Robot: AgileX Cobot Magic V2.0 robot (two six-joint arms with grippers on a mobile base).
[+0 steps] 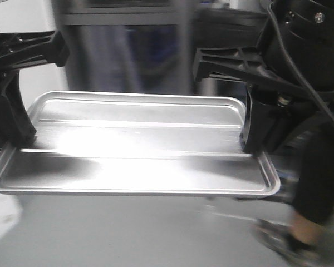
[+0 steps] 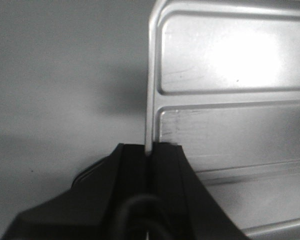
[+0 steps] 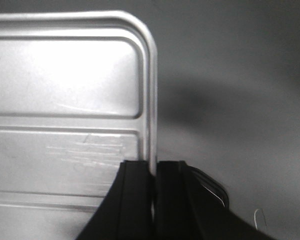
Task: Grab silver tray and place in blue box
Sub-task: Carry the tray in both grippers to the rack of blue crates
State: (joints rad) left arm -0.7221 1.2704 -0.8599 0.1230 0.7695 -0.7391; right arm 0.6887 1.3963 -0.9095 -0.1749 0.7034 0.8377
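The silver tray (image 1: pixel 133 150) hangs in the air between my two grippers, level, with its two long ridges running side to side. My left gripper (image 1: pixel 16 142) is shut on the tray's left rim; the left wrist view shows its black jaws (image 2: pixel 150 150) pinching the rim of the tray (image 2: pixel 230 100). My right gripper (image 1: pixel 255 146) is shut on the tray's right rim; the right wrist view shows its jaws (image 3: pixel 154 167) clamped on the rim of the tray (image 3: pixel 65 90). The blue box is out of view.
Grey floor (image 1: pixel 128 233) lies below the tray. A person's leg and shoe (image 1: pixel 292 239) stand at the lower right. Blurred dark shelving (image 1: pixel 133 44) is behind the tray.
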